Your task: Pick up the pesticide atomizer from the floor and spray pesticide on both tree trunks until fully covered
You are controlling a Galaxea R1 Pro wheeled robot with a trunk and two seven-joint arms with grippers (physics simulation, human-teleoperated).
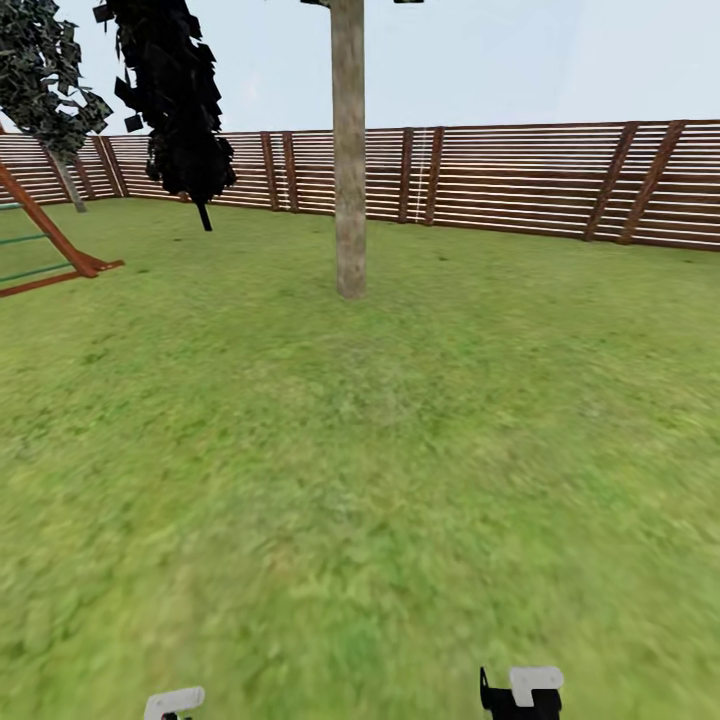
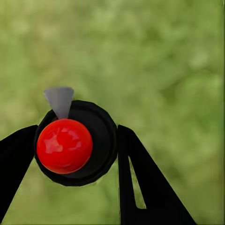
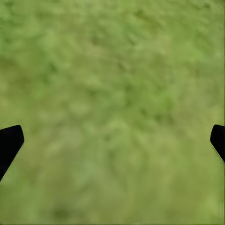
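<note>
One tree trunk (image 1: 349, 150) stands straight ahead of me across the grass (image 1: 360, 480), well apart from both arms, upright against the fence (image 1: 540, 180). My left gripper (image 2: 75, 150) is pinching the pesticide atomizer (image 2: 64, 146), red top toward the wrist camera, its pale nozzle (image 2: 59, 101) jutting up past the fingertips in that view; I think it aims trunkward, though the blur leaves me unsure. My right gripper (image 3: 112, 140) is spread wide, holding nothing. Left arm does the spraying; I must close the distance first.

No writing, label, brand mark, number or sign can be read anywhere in these views of the fenced garden lawn.
</note>
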